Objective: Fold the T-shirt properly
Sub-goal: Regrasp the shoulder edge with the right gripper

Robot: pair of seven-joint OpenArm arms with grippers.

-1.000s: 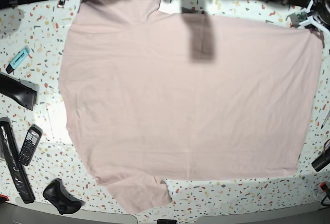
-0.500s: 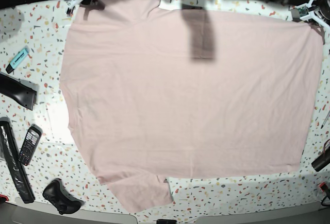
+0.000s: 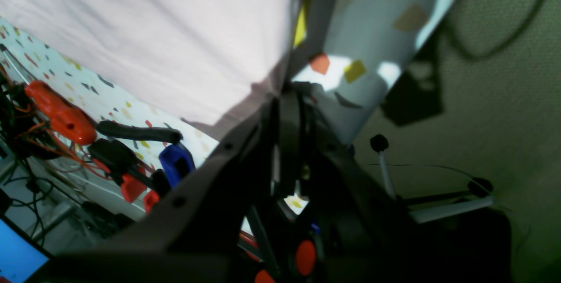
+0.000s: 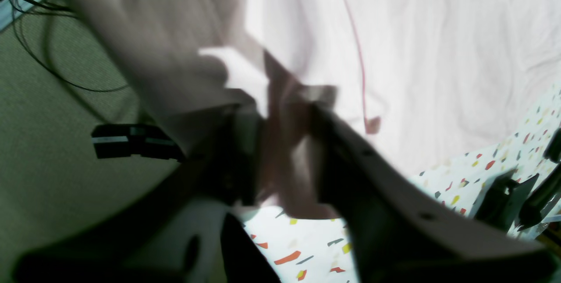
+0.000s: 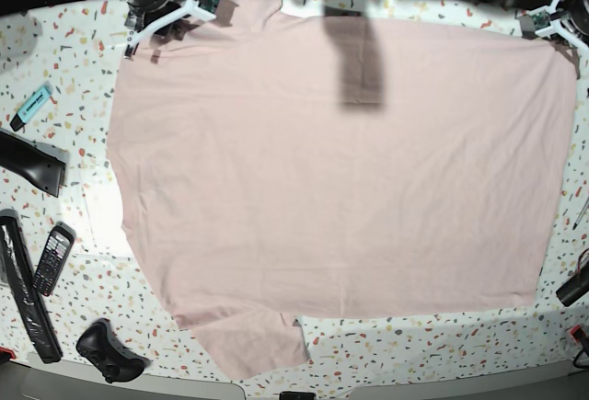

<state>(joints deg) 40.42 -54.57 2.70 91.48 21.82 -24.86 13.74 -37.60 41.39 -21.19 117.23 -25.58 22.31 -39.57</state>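
The pale pink T-shirt [image 5: 340,170] lies spread flat, plain side up, over most of the speckled table [image 5: 64,51]. In the base view my right gripper [image 5: 198,0] is at the shirt's far-left corner. In the right wrist view, which is blurred, bunched pink cloth [image 4: 394,55] fills the gap between the right gripper's [image 4: 282,107] fingers. My left gripper [image 5: 552,25] sits at the far-right corner. In the left wrist view the left gripper [image 3: 287,92] has its jaws together on the tip of the shirt's [image 3: 153,33] corner.
Along the table's left side lie a blue highlighter [image 5: 32,106], a black wedge [image 5: 32,163], a handset [image 5: 53,259], a long black bar [image 5: 23,299] and a game controller [image 5: 110,352]. White paper [image 5: 106,221] shows under the shirt's left edge. A black object [image 5: 575,285] sits at the right edge.
My right arm has come further into view at the far left, moving nearer over the shirt's far-left corner, and now has cloth between its fingers. The left arm has stayed at its corner.
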